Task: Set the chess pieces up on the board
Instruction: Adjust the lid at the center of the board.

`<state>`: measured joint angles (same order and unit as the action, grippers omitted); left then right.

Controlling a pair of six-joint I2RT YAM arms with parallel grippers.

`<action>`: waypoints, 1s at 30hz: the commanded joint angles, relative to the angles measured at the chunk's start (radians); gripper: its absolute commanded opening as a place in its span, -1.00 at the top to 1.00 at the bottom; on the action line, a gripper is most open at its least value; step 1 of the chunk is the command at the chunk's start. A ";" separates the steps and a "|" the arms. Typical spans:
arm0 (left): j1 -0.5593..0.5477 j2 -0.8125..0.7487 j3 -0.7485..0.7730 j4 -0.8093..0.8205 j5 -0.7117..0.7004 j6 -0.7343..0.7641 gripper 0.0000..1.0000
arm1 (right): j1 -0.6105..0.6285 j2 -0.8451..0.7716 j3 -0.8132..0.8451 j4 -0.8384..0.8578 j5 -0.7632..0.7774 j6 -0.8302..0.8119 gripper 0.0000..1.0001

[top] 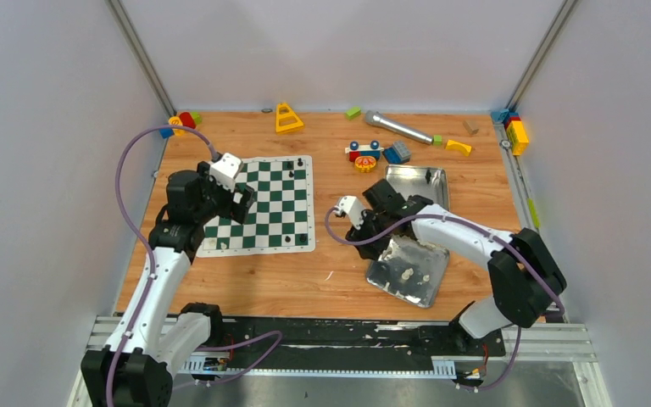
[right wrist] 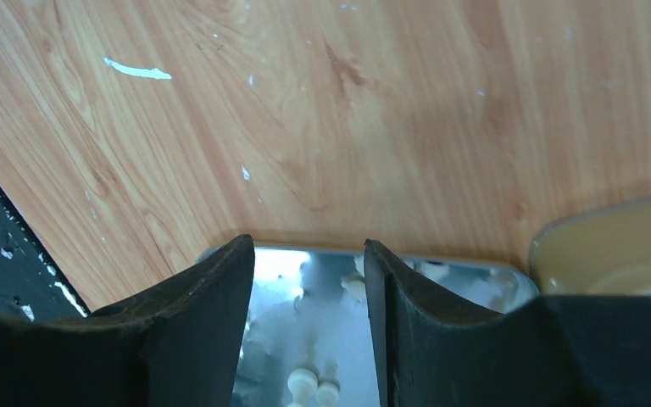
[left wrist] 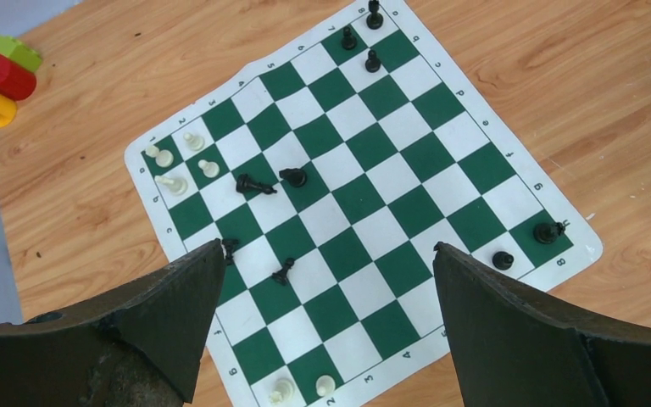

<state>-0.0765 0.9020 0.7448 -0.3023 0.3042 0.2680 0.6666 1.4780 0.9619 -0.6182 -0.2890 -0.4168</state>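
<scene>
Hovering with the left claw (left wrist: 329, 250) wide open over the board (left wrist: 407, 161) on the left half of the table (top: 305, 280), maybe waiting its turn, while holding the right claw (right wrist: 307, 250), open and empty, just over the tin (top: 415, 291) by the near edge, likely for its cream pieces (right wrist: 303, 383).

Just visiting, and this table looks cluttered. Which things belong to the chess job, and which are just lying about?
For the job: board, chess pieces on it, near tin and far tin holding more pieces.
Lying about: toy blocks, microphone, yellow triangle toy, toy car.
</scene>
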 commanded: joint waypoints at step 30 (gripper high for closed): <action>-0.240 0.422 0.231 -0.077 -0.150 0.088 -1.00 | 0.063 -0.140 -0.086 0.056 0.073 -0.054 0.04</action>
<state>-0.3176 1.2716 0.8936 -0.4046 0.2039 0.4374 0.7414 1.3502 0.7620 -0.6151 -0.1181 -0.5102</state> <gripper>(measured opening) 0.998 0.462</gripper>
